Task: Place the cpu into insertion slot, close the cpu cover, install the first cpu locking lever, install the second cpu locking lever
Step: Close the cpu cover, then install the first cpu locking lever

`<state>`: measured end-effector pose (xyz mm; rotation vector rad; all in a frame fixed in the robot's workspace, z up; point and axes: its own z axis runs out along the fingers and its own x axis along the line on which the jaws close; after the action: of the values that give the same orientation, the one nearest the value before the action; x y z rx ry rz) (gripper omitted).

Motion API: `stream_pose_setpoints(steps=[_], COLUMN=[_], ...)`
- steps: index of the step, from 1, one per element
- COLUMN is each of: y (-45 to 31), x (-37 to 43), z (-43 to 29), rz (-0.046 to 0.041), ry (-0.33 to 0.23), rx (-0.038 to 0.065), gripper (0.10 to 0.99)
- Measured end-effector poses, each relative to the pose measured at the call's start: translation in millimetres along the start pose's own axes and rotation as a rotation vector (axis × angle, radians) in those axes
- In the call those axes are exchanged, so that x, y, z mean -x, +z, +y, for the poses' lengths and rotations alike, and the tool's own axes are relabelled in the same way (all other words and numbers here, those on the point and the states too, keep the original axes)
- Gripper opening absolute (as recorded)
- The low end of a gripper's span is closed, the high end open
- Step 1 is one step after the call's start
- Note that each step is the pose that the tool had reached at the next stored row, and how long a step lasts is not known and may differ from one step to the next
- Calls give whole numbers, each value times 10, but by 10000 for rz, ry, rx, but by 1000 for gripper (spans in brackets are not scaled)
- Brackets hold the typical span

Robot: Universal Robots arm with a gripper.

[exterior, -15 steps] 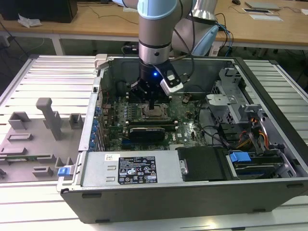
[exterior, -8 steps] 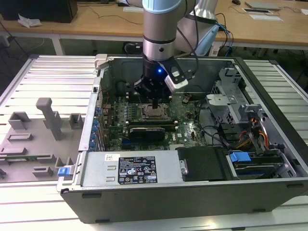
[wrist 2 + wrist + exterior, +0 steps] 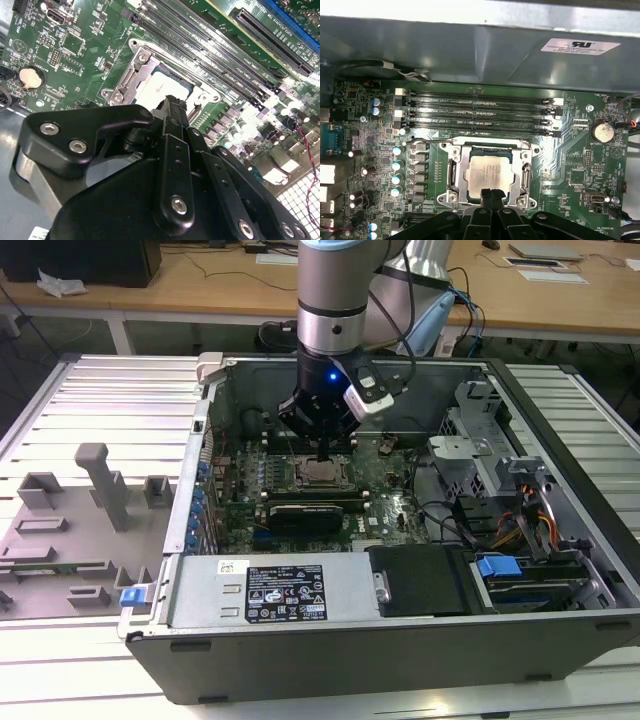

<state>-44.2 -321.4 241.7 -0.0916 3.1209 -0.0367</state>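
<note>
**Gripper tips closed at the edge of the seated cpu**

In the exterior view, I have the arm reaching straight down into the open computer case (image 3: 350,650), which fills the middle and the exterior view's right. The gripper (image 3: 323,454) hangs just above the centre of the frame, its tips down at the green motherboard (image 3: 392,508). Directly under them lies the cpu (image 3: 320,477), its pale metal top facing up.

In the first wrist view, the cpu (image 3: 490,172) sits flat inside the insertion slot (image 3: 451,150). The cpu cover (image 3: 462,172) lies down around the chip, whose top shows through the cover's window. A thin metal lever (image 3: 445,141) sticks out to the left from the socket's corner near the memory slots (image 3: 480,112). It is not latched.

The gripper (image 3: 492,194) has its two black fingers drawn together, with no gap that I can see and nothing between them. Their tips meet the edge of the cpu on the side away from the memory slots. The second wrist view shows the same: gripper (image 3: 172,102) narrow, tips at the cpu (image 3: 155,87), cover (image 3: 125,82) flat beside them.

A grey fixture tray (image 3: 90,510) lies well apart, on the exterior view's left.
</note>
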Motion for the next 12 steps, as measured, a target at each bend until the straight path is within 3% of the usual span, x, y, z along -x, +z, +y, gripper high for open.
stream_pose_setpoints(steps=[12], y=[0], x=[0], z=[0], rz=[0], ry=[0], rx=[0], gripper=[106])
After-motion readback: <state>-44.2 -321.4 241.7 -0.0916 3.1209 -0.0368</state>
